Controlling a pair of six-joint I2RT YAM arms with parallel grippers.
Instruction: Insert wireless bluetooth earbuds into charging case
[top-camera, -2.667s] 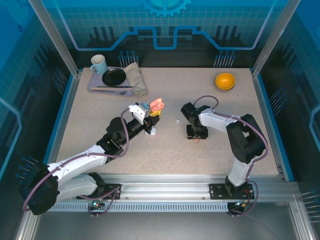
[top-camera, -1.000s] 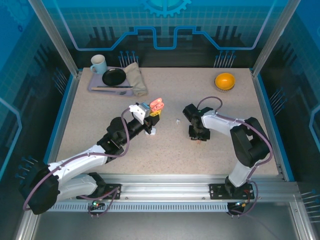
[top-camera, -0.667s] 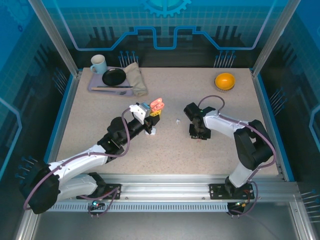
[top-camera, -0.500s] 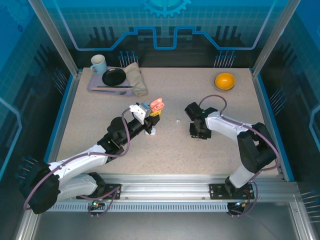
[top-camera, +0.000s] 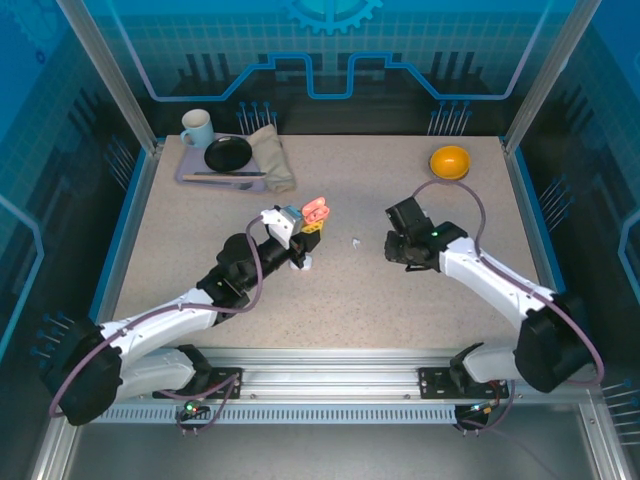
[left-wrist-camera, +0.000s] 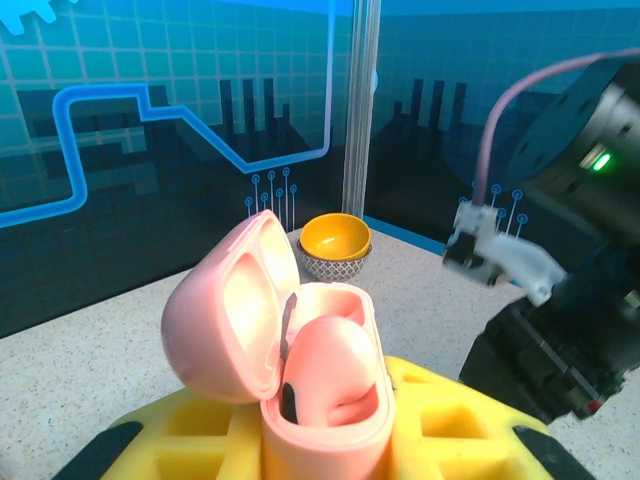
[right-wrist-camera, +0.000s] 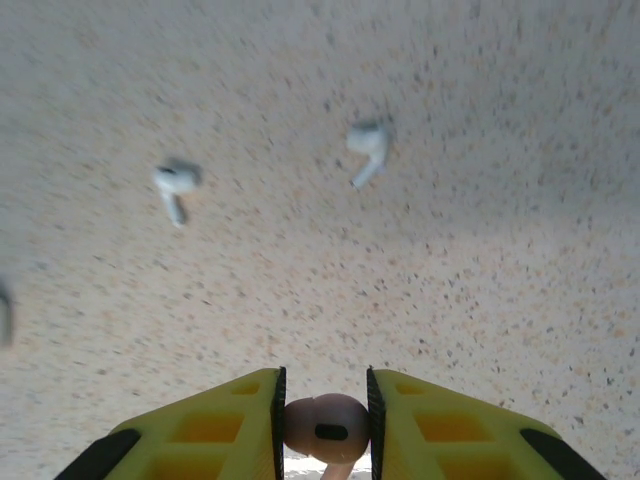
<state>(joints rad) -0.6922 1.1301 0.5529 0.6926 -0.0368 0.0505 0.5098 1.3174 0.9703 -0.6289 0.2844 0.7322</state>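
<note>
My left gripper (left-wrist-camera: 325, 445) is shut on the base of a salmon-pink charging case (left-wrist-camera: 330, 405). The case stands upright with its lid (left-wrist-camera: 225, 315) swung open to the left, and one pink earbud (left-wrist-camera: 335, 365) sits inside it. In the top view this case (top-camera: 314, 209) is held above mid-table by the left gripper (top-camera: 304, 226). My right gripper (right-wrist-camera: 324, 400) is shut on a second pink earbud (right-wrist-camera: 325, 428), held above the tabletop. In the top view the right gripper (top-camera: 394, 248) hangs to the right of the case, apart from it. Two white earbuds (right-wrist-camera: 368, 145) (right-wrist-camera: 176, 180) lie loose on the table.
A white earbud (top-camera: 356, 242) lies between the two grippers, and a small white object (top-camera: 303, 262) sits under the left wrist. An orange bowl (top-camera: 450, 161) stands at the back right. A tray (top-camera: 186, 174) with a mug (top-camera: 197, 127), a black plate and a cloth is at the back left.
My right gripper has lifted off the table with the pink earbud and shifted right and back, its arm swinging out to the right. The left arm and the case have stayed put.
</note>
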